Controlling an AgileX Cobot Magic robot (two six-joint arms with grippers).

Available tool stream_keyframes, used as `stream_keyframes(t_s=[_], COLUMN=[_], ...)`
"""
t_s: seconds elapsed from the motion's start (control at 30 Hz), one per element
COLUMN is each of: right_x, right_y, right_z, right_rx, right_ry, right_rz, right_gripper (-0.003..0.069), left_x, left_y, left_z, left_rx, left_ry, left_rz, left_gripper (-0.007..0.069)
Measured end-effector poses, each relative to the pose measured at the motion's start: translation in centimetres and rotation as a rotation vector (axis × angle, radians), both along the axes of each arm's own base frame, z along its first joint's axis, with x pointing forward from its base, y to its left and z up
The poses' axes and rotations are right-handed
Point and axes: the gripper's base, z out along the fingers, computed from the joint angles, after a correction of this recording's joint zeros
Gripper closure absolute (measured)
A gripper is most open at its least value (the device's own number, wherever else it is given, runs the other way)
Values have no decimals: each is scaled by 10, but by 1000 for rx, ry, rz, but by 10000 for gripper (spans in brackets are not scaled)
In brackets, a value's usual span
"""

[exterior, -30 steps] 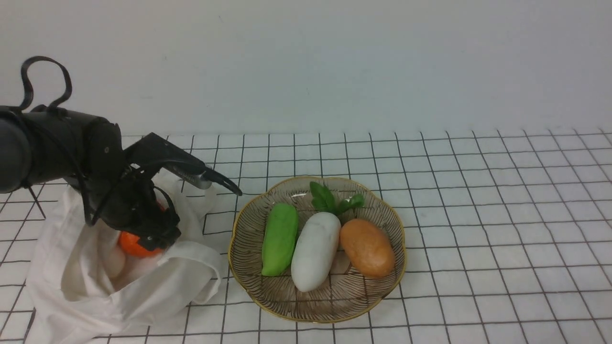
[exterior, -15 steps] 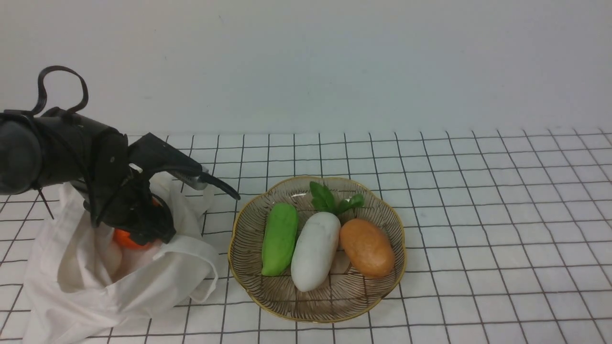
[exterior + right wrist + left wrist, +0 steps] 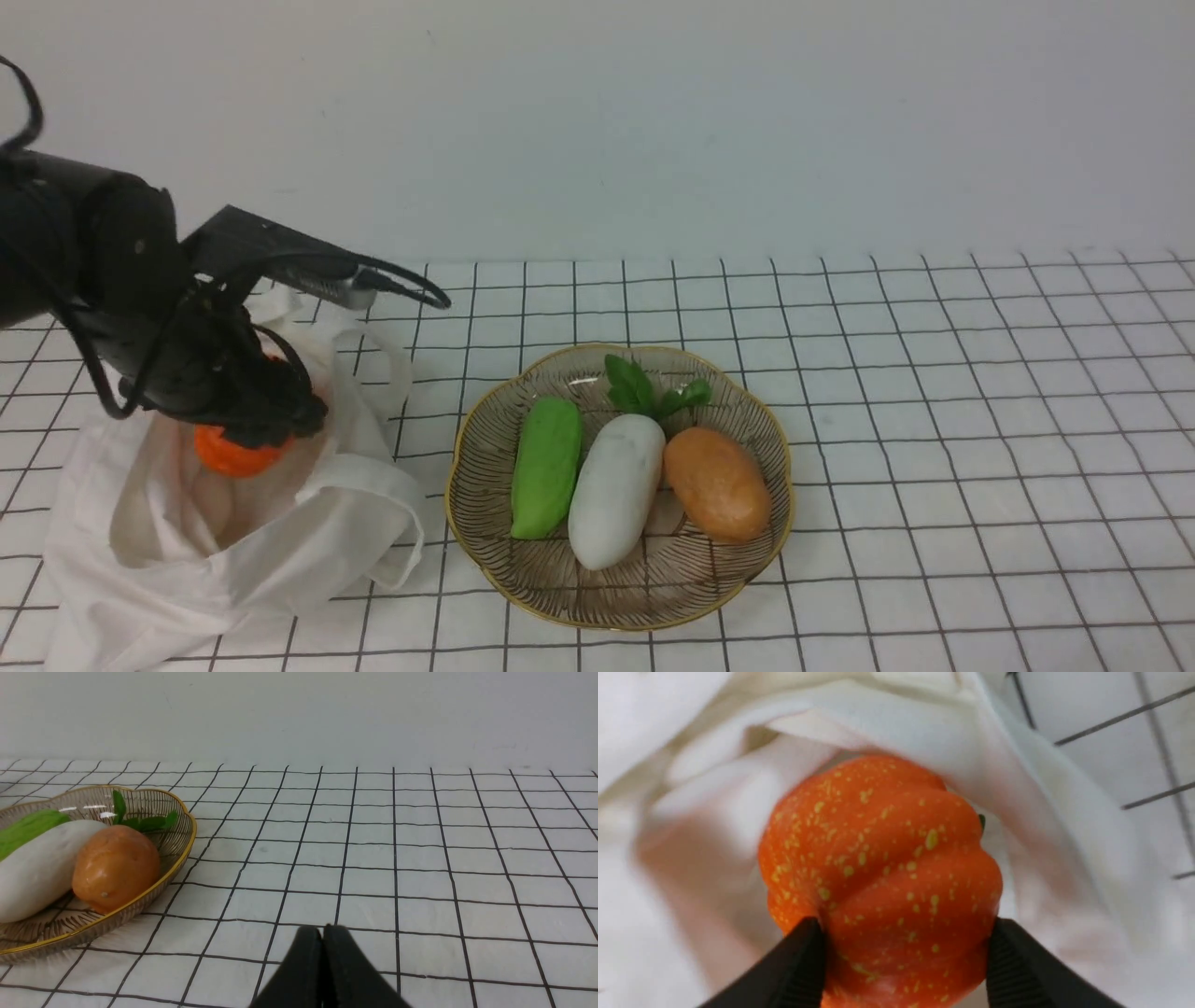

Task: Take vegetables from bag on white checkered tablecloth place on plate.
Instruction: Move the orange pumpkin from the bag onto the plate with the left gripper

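Note:
The bright-orange ribbed pumpkin [image 3: 231, 455] [image 3: 882, 872] hangs in the mouth of the off-white cloth bag [image 3: 187, 560] [image 3: 934, 723] at the left of the white checkered tablecloth [image 3: 980, 467]. My left gripper [image 3: 266, 420] [image 3: 906, 947] is shut on the pumpkin, one black finger pressed on each side of it. The gold-rimmed plate [image 3: 789, 504] [image 3: 189, 826] stands to the right of the bag. My right gripper [image 3: 322, 933] is shut and empty, low over bare cloth right of the plate; it is out of the front view.
On the plate lie a green cucumber [image 3: 546, 467], a white radish with green leaves [image 3: 616, 490] and a brown potato [image 3: 717, 483]. A bag handle [image 3: 397, 373] loops up between bag and plate. A plain wall closes the back.
My left gripper has narrowed onto the pumpkin and moved up and to the left, lifting it higher in the bag's mouth. The plate and its vegetables have not moved.

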Motion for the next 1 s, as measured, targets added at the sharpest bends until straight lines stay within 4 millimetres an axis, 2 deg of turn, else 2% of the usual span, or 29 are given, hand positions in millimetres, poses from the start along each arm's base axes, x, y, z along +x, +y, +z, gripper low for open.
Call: stream_keyframes(t_s=[0.2,0.3,0.4,0.43,0.53,0.63,0.7,0.83,0.9,1.0], right_x=[0,0,0,0,0,0,0,0,0,0], right_y=[0,0,0,0,0,0,0,0,0,0], right_z=[0,0,0,0,0,0,0,0,0,0], right_rx=[0,0,0,0,0,0,0,0,0,0], right_ry=[0,0,0,0,0,0,0,0,0,0], right_rz=[0,0,0,0,0,0,0,0,0,0], right_gripper=[673,673,673,673,673,673,673,673,673,673], left_x=[-21,-33,-39,-39,-38,-29,-26,-14,-3,13], left_y=[-1,-7,-18,-18,-31,-55,-64,-99,-116,-124], left_z=[39,58,68,68,70,64,59,37,19,0], left_rx=[-81,-189,-324,-319,-447,-551,-580,-607,-612,-595], left_ry=[-91,-147,-166,-167,-168,-191,-192,-207,-239,-285], left_rz=[27,43,5,-4,-80,-246,-289,-453,-473,-419], left_gripper=[230,230,230,230,230,230,230,230,230,230])
